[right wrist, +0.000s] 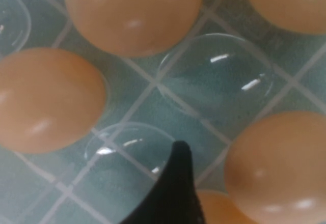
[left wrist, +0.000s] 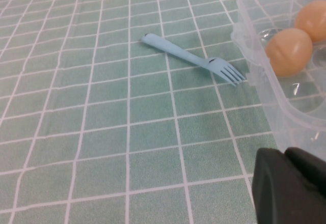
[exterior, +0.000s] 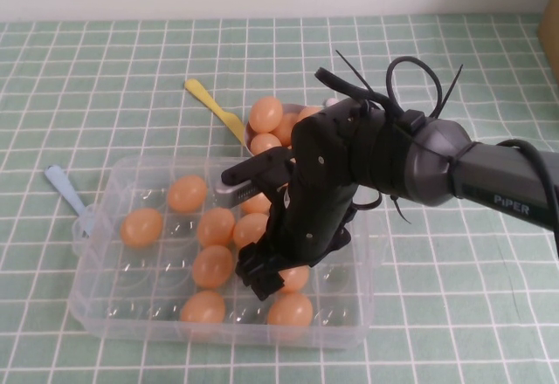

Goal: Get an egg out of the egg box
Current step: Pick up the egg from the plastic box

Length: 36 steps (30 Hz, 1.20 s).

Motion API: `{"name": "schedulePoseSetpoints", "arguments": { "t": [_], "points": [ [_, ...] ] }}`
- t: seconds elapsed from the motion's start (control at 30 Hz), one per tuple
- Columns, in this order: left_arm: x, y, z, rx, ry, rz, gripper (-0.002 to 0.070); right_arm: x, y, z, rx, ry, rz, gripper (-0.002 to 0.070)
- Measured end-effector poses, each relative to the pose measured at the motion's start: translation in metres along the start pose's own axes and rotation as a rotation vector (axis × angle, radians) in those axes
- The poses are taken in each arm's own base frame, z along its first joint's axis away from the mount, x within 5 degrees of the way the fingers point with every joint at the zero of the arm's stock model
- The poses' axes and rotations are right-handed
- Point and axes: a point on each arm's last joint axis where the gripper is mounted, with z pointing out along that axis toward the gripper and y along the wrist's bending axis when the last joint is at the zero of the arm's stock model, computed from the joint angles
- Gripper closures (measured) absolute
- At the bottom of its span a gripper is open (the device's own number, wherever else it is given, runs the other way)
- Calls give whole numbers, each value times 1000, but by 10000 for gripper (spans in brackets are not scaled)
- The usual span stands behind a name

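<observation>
Right claw [exterior: 262, 227] low inside egg box [exterior: 96, 314], grip unclear, left claw [left wrist: 290, 188] beside it, unclear

A table covered in green cloth with a white grid [exterior: 105, 78] carries the large clear plastic egg box [exterior: 113, 310], a light blue plastic fork [left wrist: 191, 57] just beside it, a yellow plastic utensil [exterior: 214, 109] and a small round bowl [exterior: 253, 144] of eggs.

The right gripper [exterior: 253, 227] hangs over the egg box; the left gripper [left wrist: 290, 188] is raised near the box's left edge.
</observation>
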Motion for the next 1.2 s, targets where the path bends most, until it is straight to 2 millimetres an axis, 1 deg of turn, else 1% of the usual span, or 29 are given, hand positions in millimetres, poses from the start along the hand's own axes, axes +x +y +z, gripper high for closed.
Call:
{"name": "schedulePoseSetpoints", "arguments": {
  "t": [0.23,0.33,0.77,0.83,1.0,1.03,1.2],
  "points": [
    [0,0,0,0,0,0,678,0,-2,2,15,3,-10,68],
    [0,0,0,0,0,0,678,0,-3,8,23,16,-12,68],
    [0,0,0,0,0,0,678,-2,-3,9,26,-4,-16,74],
    [0,0,0,0,0,0,678,-2,-3,9,26,-4,-16,94],
    [0,0,0,0,0,0,678,-2,-3,9,26,-4,-16,209],
    [0,0,0,0,0,0,678,-2,-3,9,26,-4,-16,222],
    [0,0,0,0,0,0,678,-2,-3,9,26,-6,-16,229]
  ]
}}
